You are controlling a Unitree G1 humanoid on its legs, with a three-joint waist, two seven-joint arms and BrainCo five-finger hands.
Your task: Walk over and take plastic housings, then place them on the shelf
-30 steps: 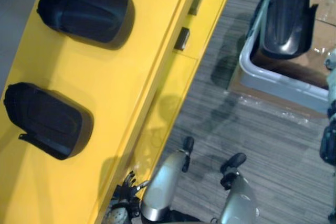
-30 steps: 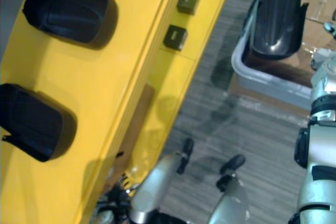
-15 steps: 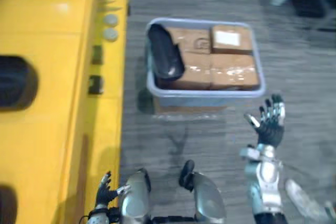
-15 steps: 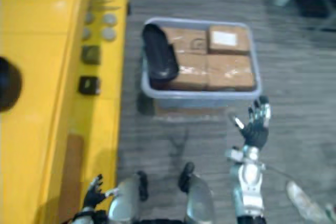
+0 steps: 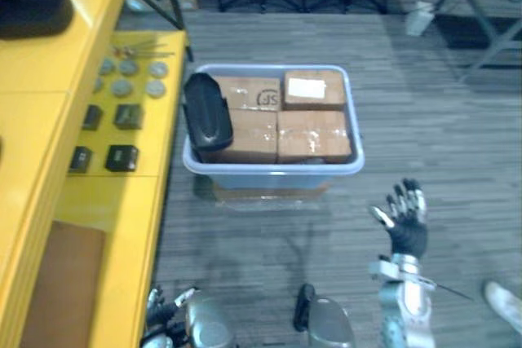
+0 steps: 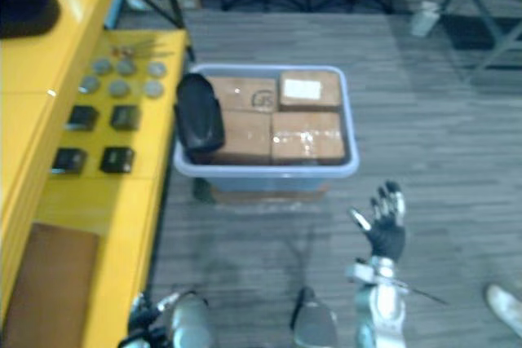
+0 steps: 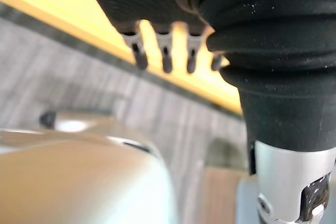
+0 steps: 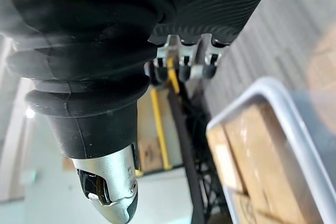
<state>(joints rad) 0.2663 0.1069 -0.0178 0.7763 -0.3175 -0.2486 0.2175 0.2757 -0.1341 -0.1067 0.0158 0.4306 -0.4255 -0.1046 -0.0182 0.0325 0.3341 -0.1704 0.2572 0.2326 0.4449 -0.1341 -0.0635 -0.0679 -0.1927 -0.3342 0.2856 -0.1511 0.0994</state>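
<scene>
One black plastic housing (image 5: 207,110) leans at the left end of a pale grey bin (image 5: 273,172) on the floor, beside brown cardboard boxes (image 5: 314,124). Another black housing (image 5: 33,10) lies on the yellow shelf (image 5: 49,120) at the far left. My right hand (image 5: 405,222) is raised in front of the bin's right corner, fingers spread, open and holding nothing. My left hand (image 5: 163,311) hangs low by the shelf's front edge, its fingers (image 7: 165,51) straight and empty.
Small black blocks (image 5: 121,156) and round discs (image 5: 128,85) lie on the shelf's lower yellow ledge, with a brown panel (image 5: 61,283) nearer me. Dark metal frames (image 5: 481,14) stand behind the bin. A person's shoe (image 5: 506,303) shows at the lower right.
The camera has swung from the shelf top toward the bin, which now sits centred. My right hand stays spread and shows lower in the view. Nothing was taken hold of.
</scene>
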